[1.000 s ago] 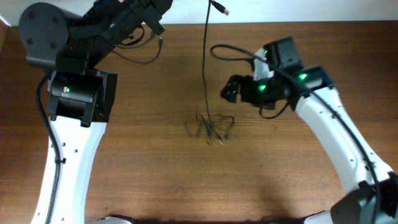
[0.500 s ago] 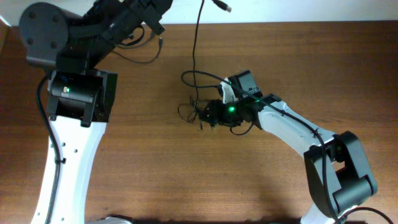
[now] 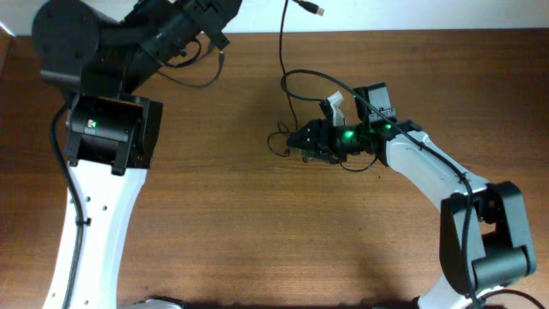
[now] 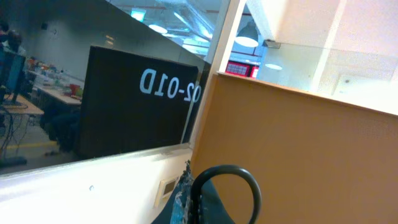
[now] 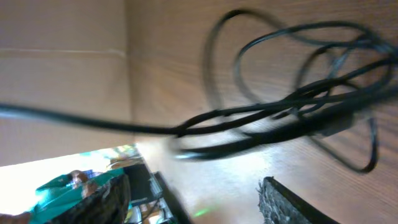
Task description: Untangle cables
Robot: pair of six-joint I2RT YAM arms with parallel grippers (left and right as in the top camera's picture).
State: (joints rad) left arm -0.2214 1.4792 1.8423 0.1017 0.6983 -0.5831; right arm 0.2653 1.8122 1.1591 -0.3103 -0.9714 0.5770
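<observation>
Overhead view of a brown wooden table (image 3: pixel 214 249) with two white-and-black robot arms.

Just right of centre, in the upper half of the frame, the cables (image 3: pixel 281 142): thin black cords bunched in a small knot, hanging in the air above the wood. From the knot, one strand running nearly straight up to the top edge and ending in a small plug (image 3: pixel 317 10) at the upper middle.

Right gripper (image 3: pixel 300 140) immediately right of the knot, pointing left into it, touching or almost touching the bunch. Green lights on the wrist behind it.

In the right wrist view, blurred black strands crossing the frame above the wood grain. Two fingertips (image 5: pixel 289 202) low in that frame, set far apart: jaws parted, with the strands ahead of the tips rather than pinched between them. Not clear: any single cord caught on a finger or not.

Left arm in the upper left of the overhead frame, lifted off the table. Left gripper (image 3: pixel 210 17) at the top edge, partly cut off, well apart from the knot, jaws closed. Below it, a thin black lead (image 3: pixel 193 81) drooping over the wood; held by the gripper or not, impossible to say.

Left wrist view aimed away from the table: an orange-brown panel (image 4: pixel 298 155), a dark screen (image 4: pixel 130 112) with mirrored white lettering, and a black loop (image 4: pixel 249 177) at the bottom centre.
</observation>
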